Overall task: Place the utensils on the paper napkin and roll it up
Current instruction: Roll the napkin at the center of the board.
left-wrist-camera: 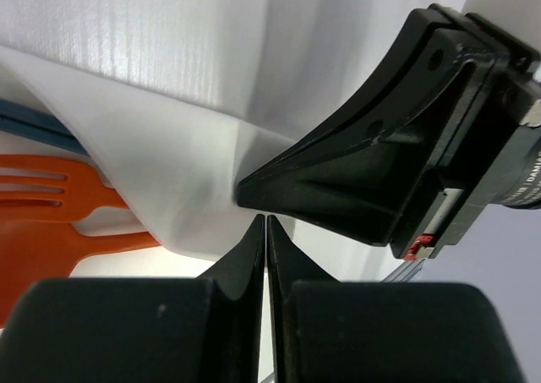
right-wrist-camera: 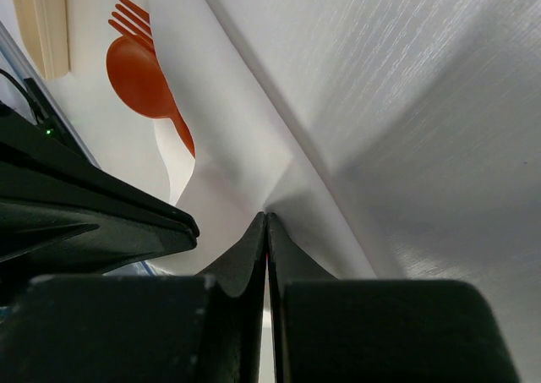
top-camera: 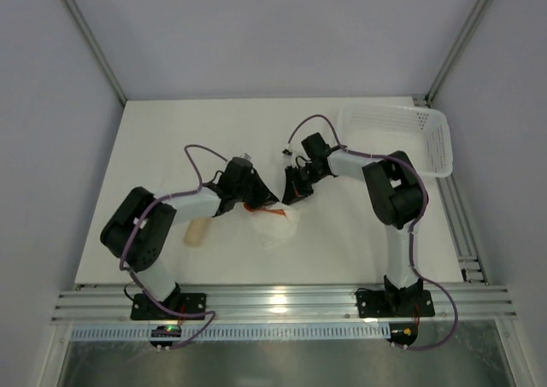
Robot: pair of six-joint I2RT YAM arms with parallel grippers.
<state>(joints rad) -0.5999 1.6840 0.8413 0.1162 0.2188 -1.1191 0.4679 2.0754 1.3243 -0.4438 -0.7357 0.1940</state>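
The white paper napkin (top-camera: 279, 225) lies crumpled between my grippers. In the left wrist view the napkin (left-wrist-camera: 186, 172) is lifted and folded over an orange fork (left-wrist-camera: 51, 188), an orange handle (left-wrist-camera: 93, 246) and a dark blue stick (left-wrist-camera: 30, 123). In the right wrist view an orange spoon (right-wrist-camera: 139, 72) and fork tines (right-wrist-camera: 133, 15) stick out past the napkin's edge. My right gripper (right-wrist-camera: 267, 216) is shut on a raised fold. My left gripper (left-wrist-camera: 267, 219) is shut, the napkin's edge at its tips. In the top view the left gripper (top-camera: 250, 192) and the right gripper (top-camera: 293, 190) are close together.
A short beige block (top-camera: 197, 231) lies on the table left of the napkin and shows in the right wrist view (right-wrist-camera: 40, 19). A white perforated basket (top-camera: 402, 135) stands at the back right. The right gripper's black fingers (left-wrist-camera: 363, 172) fill the left wrist view's right side.
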